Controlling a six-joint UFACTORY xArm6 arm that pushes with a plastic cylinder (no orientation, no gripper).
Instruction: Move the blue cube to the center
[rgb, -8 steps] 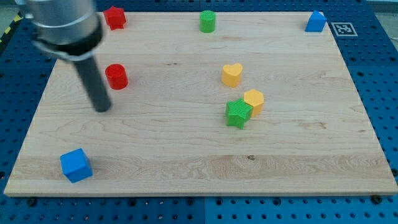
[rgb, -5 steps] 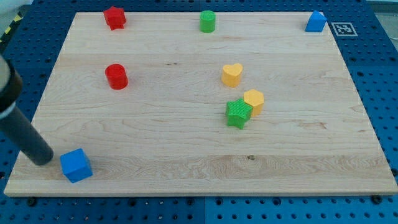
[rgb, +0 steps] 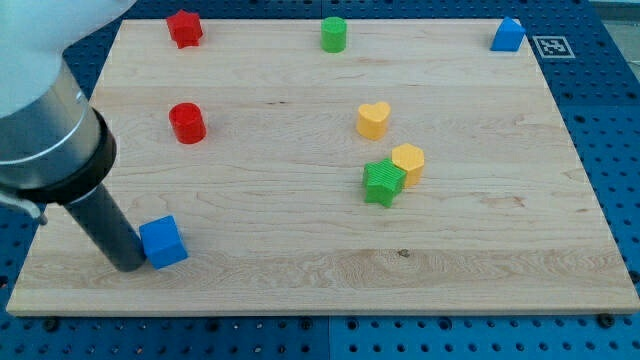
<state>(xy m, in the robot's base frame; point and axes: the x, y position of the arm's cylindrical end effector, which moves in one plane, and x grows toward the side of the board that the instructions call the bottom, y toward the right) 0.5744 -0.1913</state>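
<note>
The blue cube (rgb: 163, 242) sits near the view's bottom left of the wooden board (rgb: 300, 250). My tip (rgb: 130, 263) rests on the board right against the cube's left side, touching it. The dark rod rises up and to the left from the tip to the wide grey arm body at the view's left edge. The board's middle lies well to the right of and above the cube.
A red cylinder (rgb: 187, 122) stands above the cube. A red star (rgb: 184, 27), green cylinder (rgb: 333, 34) and small blue block (rgb: 508, 35) line the top edge. A yellow heart (rgb: 373, 119), yellow hexagonal block (rgb: 408, 162) and green star (rgb: 383, 182) cluster right of centre.
My tip swept from beside the red cylinder down to the cube's left. It has then pushed the blue cube right and slightly up.
</note>
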